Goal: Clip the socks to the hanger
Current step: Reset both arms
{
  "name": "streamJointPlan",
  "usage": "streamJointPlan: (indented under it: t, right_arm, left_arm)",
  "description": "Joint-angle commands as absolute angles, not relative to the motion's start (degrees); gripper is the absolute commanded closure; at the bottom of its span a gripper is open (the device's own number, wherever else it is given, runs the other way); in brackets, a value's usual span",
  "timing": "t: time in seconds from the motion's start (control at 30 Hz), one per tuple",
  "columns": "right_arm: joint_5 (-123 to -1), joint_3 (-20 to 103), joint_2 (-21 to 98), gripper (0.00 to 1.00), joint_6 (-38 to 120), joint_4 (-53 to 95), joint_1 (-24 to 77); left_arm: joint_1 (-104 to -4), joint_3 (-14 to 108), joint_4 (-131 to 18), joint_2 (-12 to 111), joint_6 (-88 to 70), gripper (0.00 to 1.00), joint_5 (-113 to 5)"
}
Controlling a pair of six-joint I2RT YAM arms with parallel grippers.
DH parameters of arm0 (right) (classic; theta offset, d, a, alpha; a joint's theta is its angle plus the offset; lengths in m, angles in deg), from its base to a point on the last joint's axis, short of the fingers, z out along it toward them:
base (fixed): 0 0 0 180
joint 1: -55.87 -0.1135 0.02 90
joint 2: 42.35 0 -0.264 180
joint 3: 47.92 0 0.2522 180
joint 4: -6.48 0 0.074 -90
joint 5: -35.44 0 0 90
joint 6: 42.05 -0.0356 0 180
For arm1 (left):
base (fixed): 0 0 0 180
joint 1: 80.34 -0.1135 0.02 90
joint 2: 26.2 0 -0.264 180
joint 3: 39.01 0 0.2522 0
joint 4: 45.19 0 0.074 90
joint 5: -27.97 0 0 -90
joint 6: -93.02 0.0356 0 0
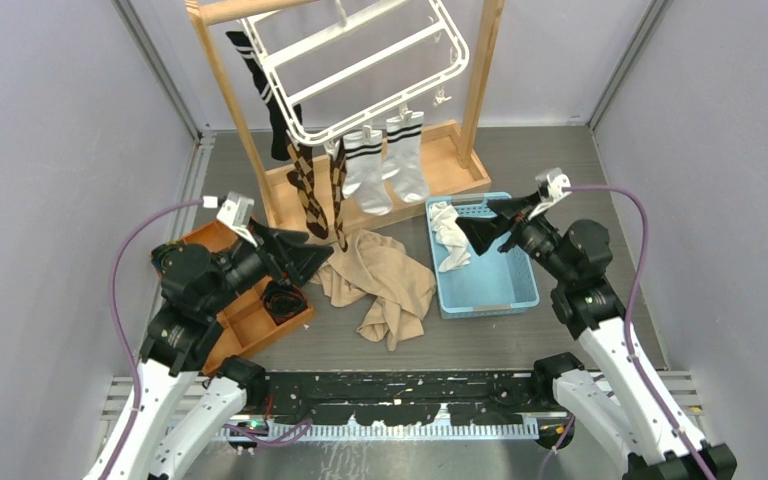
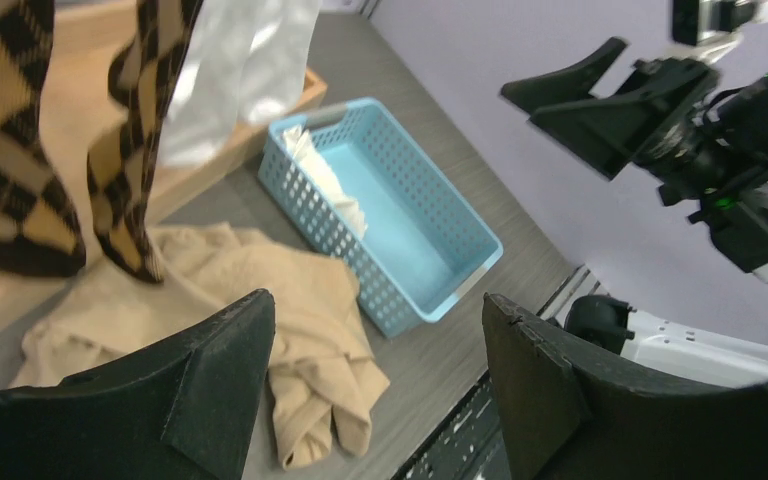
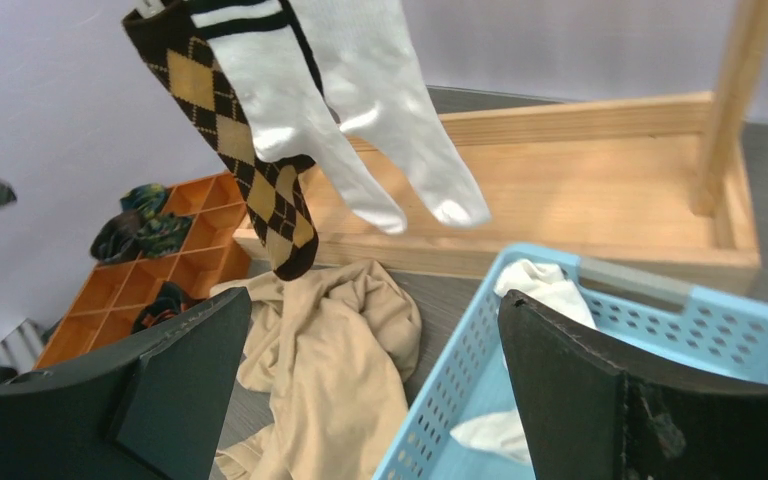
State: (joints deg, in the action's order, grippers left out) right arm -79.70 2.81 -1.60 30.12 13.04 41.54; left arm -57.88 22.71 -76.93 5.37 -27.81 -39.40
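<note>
Grey worktop [image 1: 580,160] bearing wooden stand [image 1: 485,60]; hanger [image 1: 360,65] hanging tilted there, socks [image 1: 385,165] dangling clipped. White sock [image 1: 448,243] lying in blue basket [image 1: 500,290]; right jaws gaping above it, probably reaching; left jaws standing wide, empty.

Grey table [image 1: 580,170]; cloth [image 1: 385,285]; basket [image 1: 488,308]; stand [image 1: 455,170]; orange tray [image 1: 250,320]

1 camera looks down from high, near side; 2 wrist cameras look low, close, sharing the light-blue perforated plastic basket [image 2: 325,225] and brown argyle socks [image 2: 10,150].
</note>
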Motion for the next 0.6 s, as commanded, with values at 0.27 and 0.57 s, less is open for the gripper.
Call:
streamJointPlan:
  t: [0.27, 0.57]
  right_arm:
    - [-42.01, 12.99, -3.14, 0.00, 10.11, 43.58, 41.72]
    - [-31.68, 20.95, 0.35, 0.00, 4.27, 50.91, 41.72]
  left_arm:
    - [-58.10, 15.29, -85.90, -8.69, -37.37, 0.19, -48.20]
    - [-58.10, 20.79, -91.29, -7.41, -37.08, 0.18, -52.13]
